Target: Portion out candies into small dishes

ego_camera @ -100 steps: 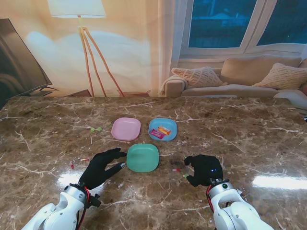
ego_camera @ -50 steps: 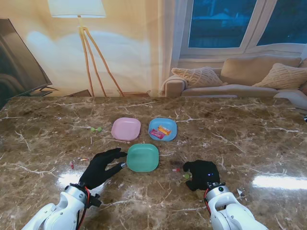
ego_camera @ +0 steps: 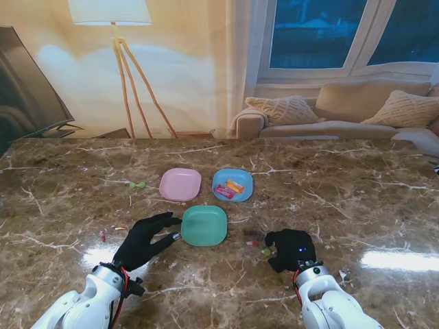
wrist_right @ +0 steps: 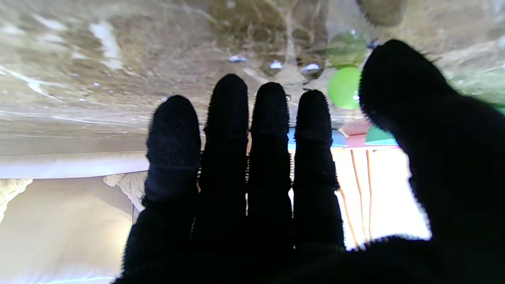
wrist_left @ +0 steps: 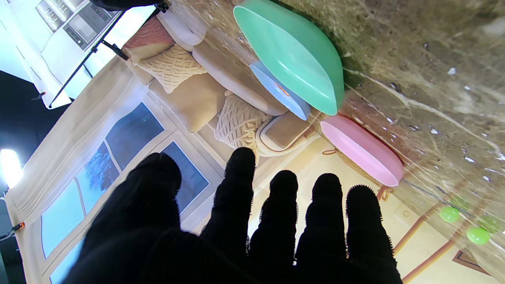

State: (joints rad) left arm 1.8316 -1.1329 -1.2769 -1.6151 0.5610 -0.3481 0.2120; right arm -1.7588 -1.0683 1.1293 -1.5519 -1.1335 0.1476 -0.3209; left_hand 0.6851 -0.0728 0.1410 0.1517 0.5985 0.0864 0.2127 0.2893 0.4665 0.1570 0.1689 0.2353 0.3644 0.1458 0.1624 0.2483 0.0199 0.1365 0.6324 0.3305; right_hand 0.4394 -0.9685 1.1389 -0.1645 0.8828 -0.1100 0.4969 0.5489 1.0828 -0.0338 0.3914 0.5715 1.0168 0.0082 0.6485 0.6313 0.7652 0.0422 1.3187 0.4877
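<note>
Three small dishes sit mid-table: a pink dish [ego_camera: 180, 184], a blue dish [ego_camera: 232, 184] holding wrapped candies [ego_camera: 230, 189], and a green dish [ego_camera: 204, 225] nearest to me. My left hand [ego_camera: 144, 240] lies open, fingers spread, just left of the green dish [wrist_left: 292, 51]. My right hand [ego_camera: 291, 248] is low over the table, right of the green dish. A round green candy [ego_camera: 266, 251] lies by its thumb. In the right wrist view this green candy [wrist_right: 342, 88] sits on the marble between thumb and index finger, not gripped. A small red candy [ego_camera: 252, 242] lies close by.
Two green candies [ego_camera: 137, 185] lie left of the pink dish, also seen as green candies [wrist_left: 449, 214] from the left wrist. Small red candies [ego_camera: 103, 235] lie on the left of the marble table [ego_camera: 357, 199]. A sofa and lamp stand beyond the far edge.
My right hand has drawn a little nearer to me and sunk lower, its fingers pulled in around the green candy. The left hand and the dishes have not moved.
</note>
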